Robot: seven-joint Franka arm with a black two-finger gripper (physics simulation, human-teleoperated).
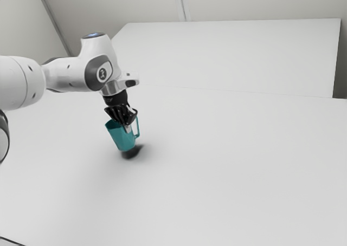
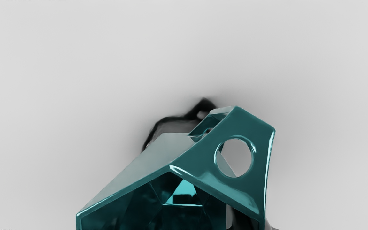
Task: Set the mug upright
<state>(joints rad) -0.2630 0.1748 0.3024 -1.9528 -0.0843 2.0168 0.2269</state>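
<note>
- white table (image 1: pixel 233 164): loads of room toward the exterior view's right, far edge well back
- black gripper (image 1: pixel 129 128): pretty much closed, pinching the rim wall by the handle (image 1: pixel 137 128)
- faceted teal mug (image 1: pixel 122 137): tilted, mouth up, over its shadow

White arm (image 1: pixel 66 75) from the exterior view's left, wrist (image 1: pixel 113 87) bent down; black claw (image 1: pixel 128 128) slightly tilted, gripping
</note>
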